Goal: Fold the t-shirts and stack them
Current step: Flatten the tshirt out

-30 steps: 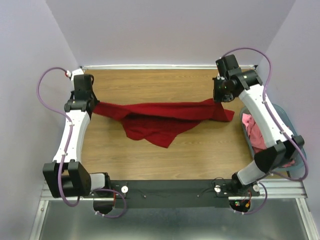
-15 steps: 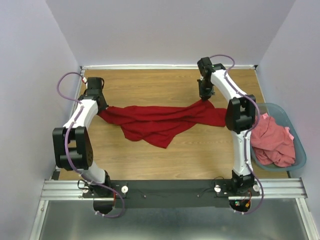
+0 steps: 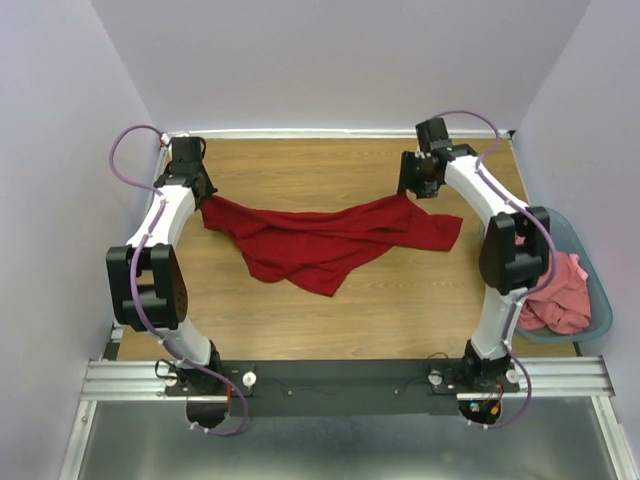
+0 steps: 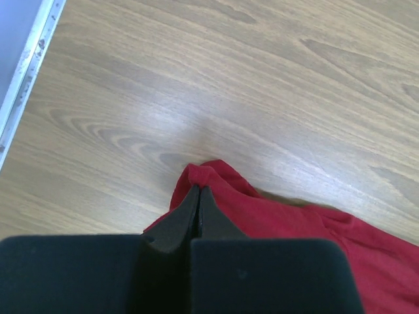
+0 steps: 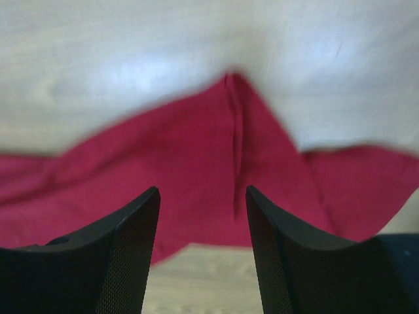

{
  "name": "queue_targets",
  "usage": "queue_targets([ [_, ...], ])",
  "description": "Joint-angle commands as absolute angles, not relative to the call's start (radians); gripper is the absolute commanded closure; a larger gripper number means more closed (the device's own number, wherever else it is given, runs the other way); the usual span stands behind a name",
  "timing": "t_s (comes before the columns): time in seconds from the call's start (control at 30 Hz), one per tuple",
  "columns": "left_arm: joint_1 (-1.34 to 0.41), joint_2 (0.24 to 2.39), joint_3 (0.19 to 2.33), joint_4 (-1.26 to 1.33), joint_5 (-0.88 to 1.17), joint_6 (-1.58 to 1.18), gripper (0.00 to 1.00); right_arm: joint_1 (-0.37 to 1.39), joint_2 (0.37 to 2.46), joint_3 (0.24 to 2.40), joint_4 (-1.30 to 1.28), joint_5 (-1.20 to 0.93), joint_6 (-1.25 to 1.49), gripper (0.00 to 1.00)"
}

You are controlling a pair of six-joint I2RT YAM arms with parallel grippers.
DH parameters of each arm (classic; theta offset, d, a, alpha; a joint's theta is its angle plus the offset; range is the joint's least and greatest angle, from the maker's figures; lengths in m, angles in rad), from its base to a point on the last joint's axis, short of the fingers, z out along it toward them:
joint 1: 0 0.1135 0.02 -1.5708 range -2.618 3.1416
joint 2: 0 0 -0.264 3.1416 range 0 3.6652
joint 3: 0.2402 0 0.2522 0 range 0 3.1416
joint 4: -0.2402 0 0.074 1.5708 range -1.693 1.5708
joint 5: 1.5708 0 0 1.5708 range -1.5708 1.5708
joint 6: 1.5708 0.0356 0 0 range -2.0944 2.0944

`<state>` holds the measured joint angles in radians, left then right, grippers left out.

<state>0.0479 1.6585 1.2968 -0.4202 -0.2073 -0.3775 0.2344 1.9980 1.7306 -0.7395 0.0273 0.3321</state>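
A dark red t-shirt lies crumpled in a long band across the middle of the wooden table. My left gripper is shut on its left end, and the left wrist view shows the closed fingertips pinching a fold of the red cloth. My right gripper stands open just above the shirt's right end. In the right wrist view its gripper has nothing between the fingers, and the red cloth lies in folds below. Salmon-pink t-shirts are heaped at the right.
The pink heap sits in a grey-blue basket beyond the table's right edge, partly hidden by the right arm. Purple walls close in on the left, back and right. Bare wood table lies behind the shirt and in front of it.
My right gripper has opened and let go of the shirt's right end, which now rests on the table. The left gripper stays shut on the left end and has shifted slightly back.
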Motion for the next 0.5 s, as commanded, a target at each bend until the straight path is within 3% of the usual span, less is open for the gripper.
queue_targets([
  [0.0, 0.046, 1.671, 1.281, -0.399, -0.169, -0.393, 1.0, 0.235, 1.901, 1.486, -0.611, -0.086, 0.382, 0.36],
  [0.47, 0.046, 1.64, 1.247, -0.391, -0.166, -0.385, 1.0, 0.19, 1.928, 1.31, -0.405, -0.206, 0.426, 0.36],
])
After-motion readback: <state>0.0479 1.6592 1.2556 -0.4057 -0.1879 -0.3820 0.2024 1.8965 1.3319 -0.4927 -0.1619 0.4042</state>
